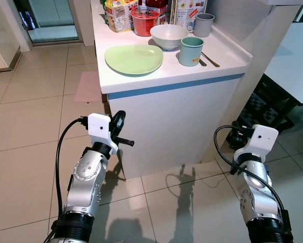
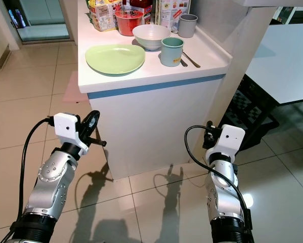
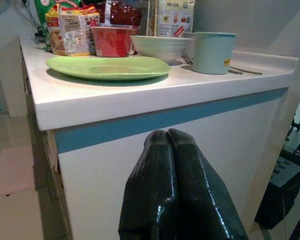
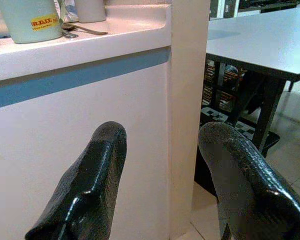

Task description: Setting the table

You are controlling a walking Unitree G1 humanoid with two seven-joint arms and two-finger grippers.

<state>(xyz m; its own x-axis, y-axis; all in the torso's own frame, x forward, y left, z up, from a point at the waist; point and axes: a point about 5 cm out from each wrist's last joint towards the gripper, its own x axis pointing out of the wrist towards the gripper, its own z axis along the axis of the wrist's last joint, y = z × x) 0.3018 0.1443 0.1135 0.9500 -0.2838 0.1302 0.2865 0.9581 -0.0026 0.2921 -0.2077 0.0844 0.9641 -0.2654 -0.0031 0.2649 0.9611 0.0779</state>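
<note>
Left eye view has the white counter with a blue band (image 1: 171, 76) just ahead, and on it the tableware for the task: a flat pale-green plate (image 1: 134, 58) near the front edge, a white ceramic bowl (image 1: 168, 36) behind it, a teal mug (image 1: 191, 50) to the right of the bowl, a grey cup (image 1: 204, 24) farther back, a red plastic tub (image 1: 144, 22), and metal cutlery (image 1: 208, 59) lying just right of the mug.

Both arms are held low in front of the cabinet, below the worktop. The left gripper (image 3: 176, 165) has its fingers pressed together with nothing between them; the right gripper (image 4: 165, 150) is spread wide and empty.

Risks, as I judge them: raising either arm straight up could knock it against the counter's overhang. The plate sits close to the edge, so a glancing push could slide it off onto the tiled floor (image 1: 35, 126). Reaching for the bowl could tip the mug beside it.

Writing: the mug carries a small yellow label whose letters are too blurred to read. The food packets (image 1: 118, 12) at the far end have print too small to make out.
</note>
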